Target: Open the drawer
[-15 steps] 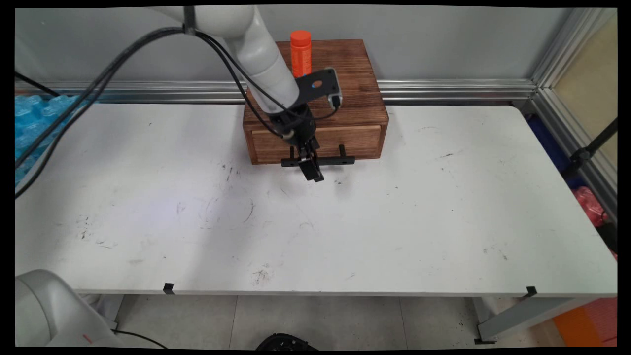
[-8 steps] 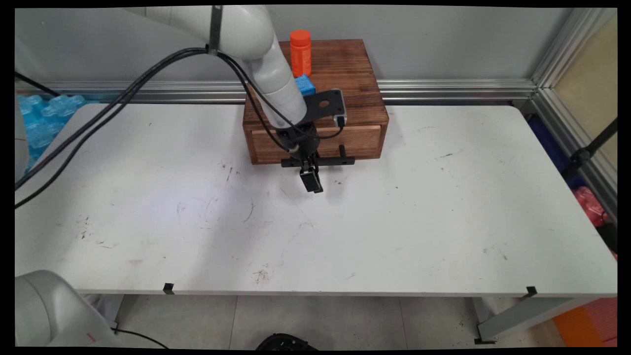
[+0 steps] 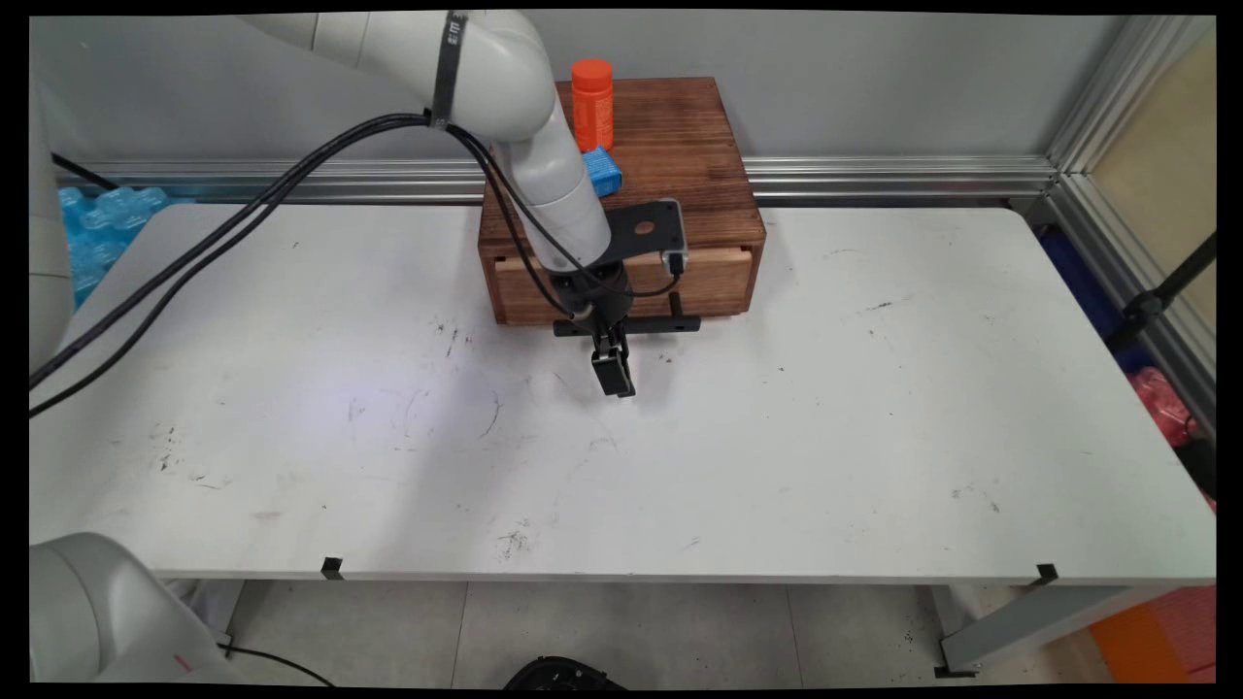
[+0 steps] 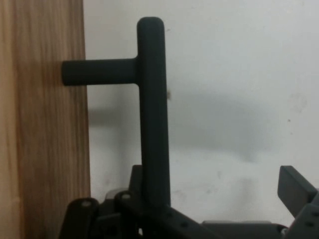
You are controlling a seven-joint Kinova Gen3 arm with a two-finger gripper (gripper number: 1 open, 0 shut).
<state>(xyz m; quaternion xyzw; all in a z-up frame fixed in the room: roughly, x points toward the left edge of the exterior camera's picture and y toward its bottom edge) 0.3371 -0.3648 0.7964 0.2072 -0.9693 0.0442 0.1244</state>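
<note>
The drawer point(image 3: 719, 272) is sliding slightly out of the wooden box point(image 3: 680, 155) as the gripper point(image 3: 610, 335), fingers wide open around the handle point(image 3: 670, 322), is pulling forward.

Robotics lab: scuffed white counter point(image 3: 777, 456) under jaws, aluminium-framed enclosure point(image 3: 1088, 116) behind them, grey wall point(image 3: 874, 78), tiled floor point(image 3: 621, 631).

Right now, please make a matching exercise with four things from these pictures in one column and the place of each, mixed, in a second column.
Things:
1. orange bottle
2. blue block
3. black handle
4. gripper

Places:
A. on the drawer's front
B. standing at the back of the wooden box's top
C. low over the table, before the drawer
D. on the box's top, in front of the bottle

Pairs: 1-B, 2-D, 3-A, 4-C
</note>
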